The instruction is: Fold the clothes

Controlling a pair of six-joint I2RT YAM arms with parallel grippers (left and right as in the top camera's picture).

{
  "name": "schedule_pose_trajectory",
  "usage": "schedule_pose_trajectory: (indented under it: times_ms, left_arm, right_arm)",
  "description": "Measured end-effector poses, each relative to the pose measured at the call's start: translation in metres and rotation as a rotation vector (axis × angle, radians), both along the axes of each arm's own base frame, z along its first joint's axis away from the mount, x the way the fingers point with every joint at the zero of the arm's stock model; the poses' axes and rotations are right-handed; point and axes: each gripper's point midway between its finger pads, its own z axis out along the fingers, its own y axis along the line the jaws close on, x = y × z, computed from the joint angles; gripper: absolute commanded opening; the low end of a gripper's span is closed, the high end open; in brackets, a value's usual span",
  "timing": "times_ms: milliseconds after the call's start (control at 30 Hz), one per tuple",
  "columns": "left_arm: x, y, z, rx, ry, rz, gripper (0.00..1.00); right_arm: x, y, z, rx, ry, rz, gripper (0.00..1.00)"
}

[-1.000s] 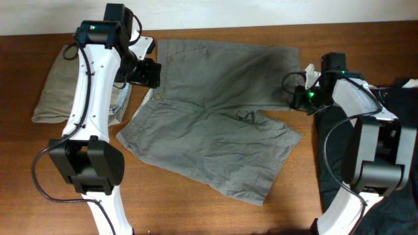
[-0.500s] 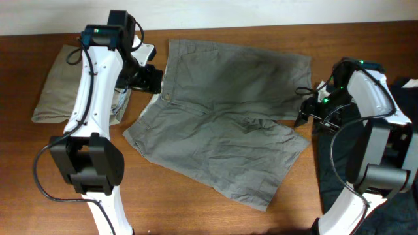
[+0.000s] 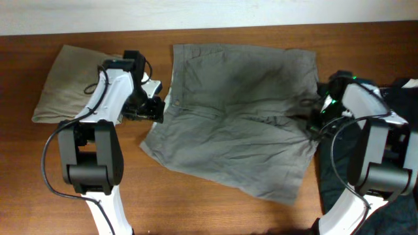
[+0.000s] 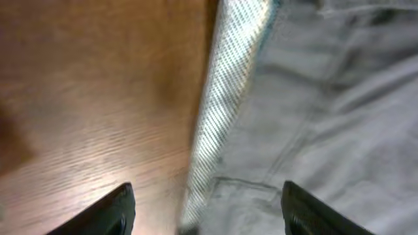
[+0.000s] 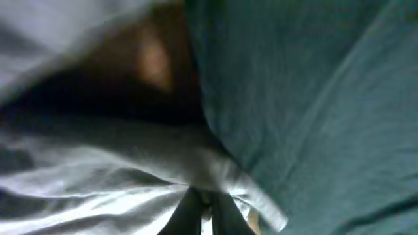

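Though wrinkled, grey shorts lengthwise left-right, waistband leftward; left gripper agape, right gripper clamped on them.

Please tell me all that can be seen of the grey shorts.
The grey shorts look like wrinkled cotton, spread flat on the wooden table, waistband at the left, legs to the right. The open left gripper straddles the waistband edge; the right gripper is shut on a fold at the leg hem.

place: robot lab bench | evidence: white-and-black left robot arm at 9 o'clock, matching right robot arm at 3 o'clock | brown wood-grain table | plain white wall at 12 o'clock | wrinkled grey cotton shorts at centre
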Motion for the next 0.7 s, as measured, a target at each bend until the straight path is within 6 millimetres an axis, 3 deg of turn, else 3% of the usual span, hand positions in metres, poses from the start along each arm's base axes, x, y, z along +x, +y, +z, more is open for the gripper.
schedule_pose_trajectory:
  times_ms: [33, 100, 200, 300, 367, 500, 533, 567, 700]
  left_arm:
    - [-0.001, 0.0, -0.007, -0.001, -0.003, 0.003, 0.72]
    - [0.002, -0.004, -0.018, -0.024, -0.028, 0.005, 0.72]
    - [0.024, -0.02, -0.016, -0.119, -0.119, 0.003, 0.56]
    - [0.037, -0.036, -0.011, -0.208, -0.174, -0.005, 0.47]
    - [0.043, -0.042, -0.008, -0.239, -0.203, -0.028, 0.46]
    - [0.043, -0.054, -0.011, -0.262, -0.223, -0.078, 0.35]
    - [0.04, -0.058, -0.015, -0.275, -0.222, -0.093, 0.25]
    - [0.036, -0.061, -0.02, -0.292, -0.218, -0.108, 0.0]
    - [0.036, -0.053, -0.034, -0.253, -0.202, -0.052, 0.0]
  right_arm:
    - [0.008, -0.002, 0.01, -0.004, -0.02, 0.011, 0.41]
    - [0.023, -0.001, 0.032, -0.01, -0.055, 0.045, 0.42]
    - [0.03, 0.005, 0.054, -0.01, -0.064, 0.076, 0.42]
    - [0.026, 0.009, 0.06, 0.012, -0.047, 0.094, 0.42]
    - [0.019, 0.018, 0.062, 0.067, -0.028, 0.114, 0.42]
    - [0.02, 0.025, 0.064, 0.11, -0.038, 0.129, 0.42]
    - [0.02, 0.026, 0.064, 0.114, -0.039, 0.13, 0.42]
    - [0.02, 0.026, 0.064, 0.118, -0.04, 0.129, 0.42]
    - [0.021, 0.033, 0.065, 0.141, -0.046, 0.137, 0.42]
